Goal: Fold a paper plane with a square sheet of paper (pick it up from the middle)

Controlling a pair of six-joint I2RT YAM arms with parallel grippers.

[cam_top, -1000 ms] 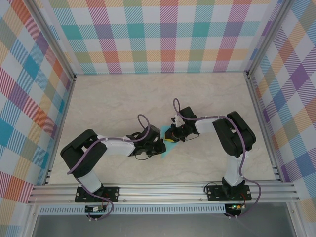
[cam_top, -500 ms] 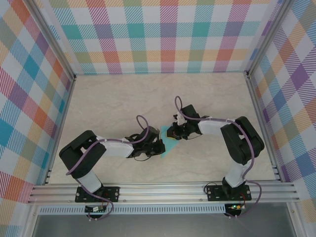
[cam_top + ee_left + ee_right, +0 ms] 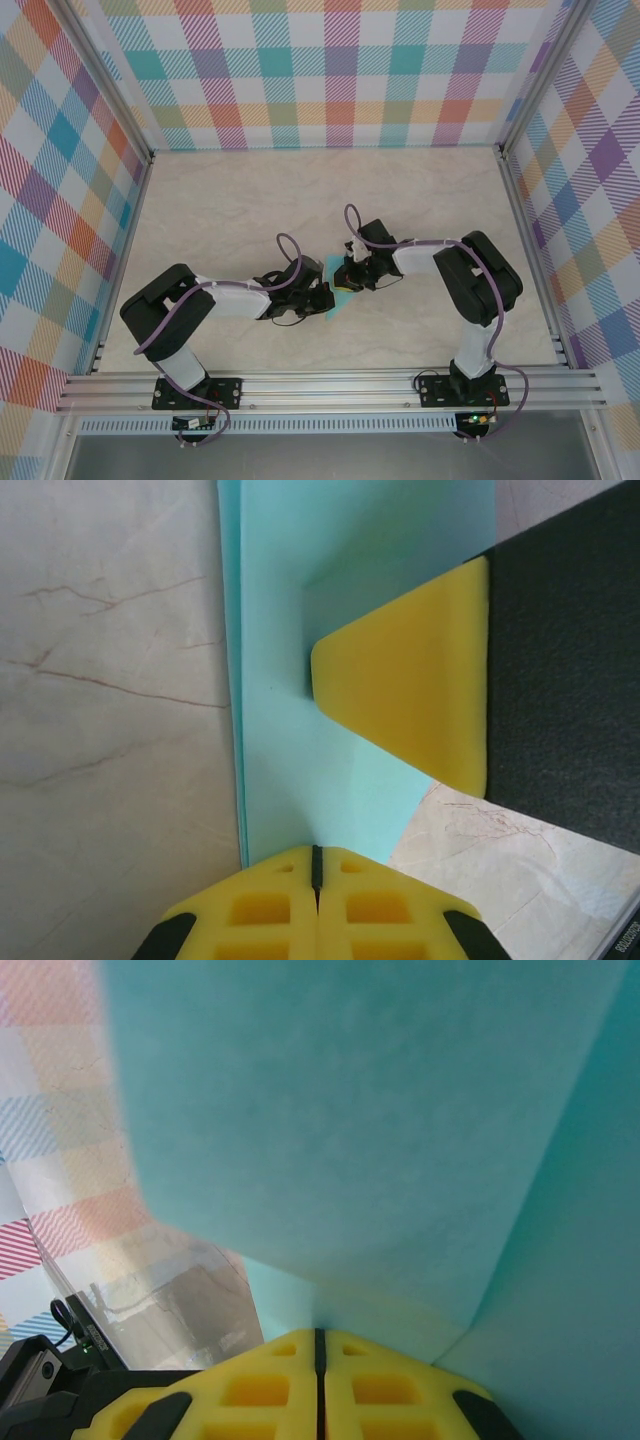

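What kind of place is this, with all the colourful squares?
Most likely a robot practice booth in a lab. Checked walls box in a marble-look table, and a metal rail carries the left arm and right arm.

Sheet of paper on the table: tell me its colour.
The sheet of paper is plain light turquoise with no markings. It shows best in the left wrist view.

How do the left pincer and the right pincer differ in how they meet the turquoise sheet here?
The left pincer meets the square sheet of paper at its edge, while a finger of the right pincer lies farther in on it. Ahead of the left pincer the sheet lies flat; before the right pincer it appears to rise steeply. Both are shut.
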